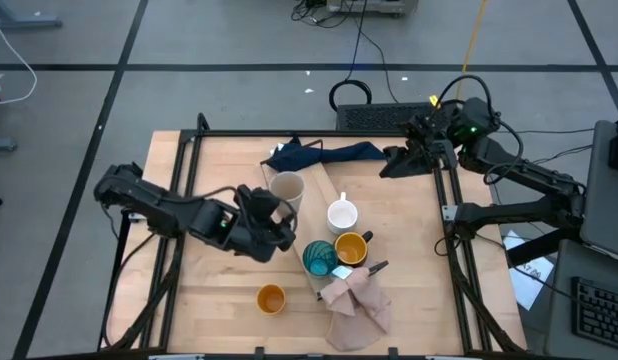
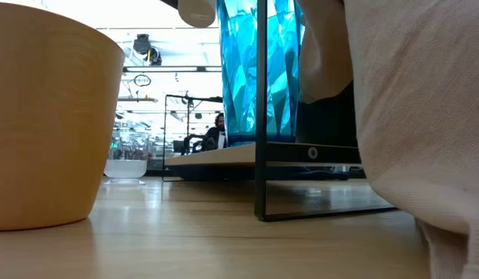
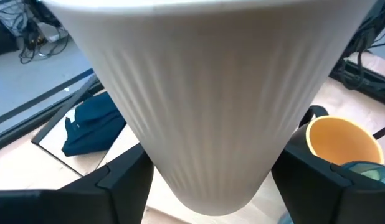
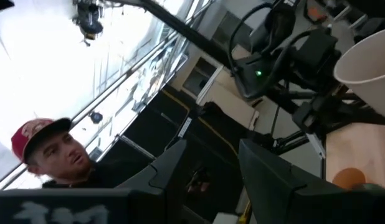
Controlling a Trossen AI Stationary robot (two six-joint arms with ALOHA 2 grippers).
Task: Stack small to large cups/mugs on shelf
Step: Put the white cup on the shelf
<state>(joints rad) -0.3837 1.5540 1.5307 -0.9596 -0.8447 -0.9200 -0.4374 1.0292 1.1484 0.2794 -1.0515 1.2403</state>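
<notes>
My left gripper is shut on a beige-grey ribbed cup, held above the table left of the shelf. The pale wood shelf carries the teal cup, the mustard-yellow mug and the white mug, each standing on its base. An orange cup stands on the table near the front edge. My right gripper hangs open and raised at the far right, holding nothing. My left gripper pinches the beige-grey cup's lower wall, just above its base, between its two fingers. The fingers come slanting down from the table's left. The cup stands upright in the hold, rim up, lifted clear of the table.
A pinkish-beige cloth lies over the shelf's near end, beside the teal cup. A dark blue cloth lies at the table's far edge. A black frame borders the table. A person shows beyond the table.
</notes>
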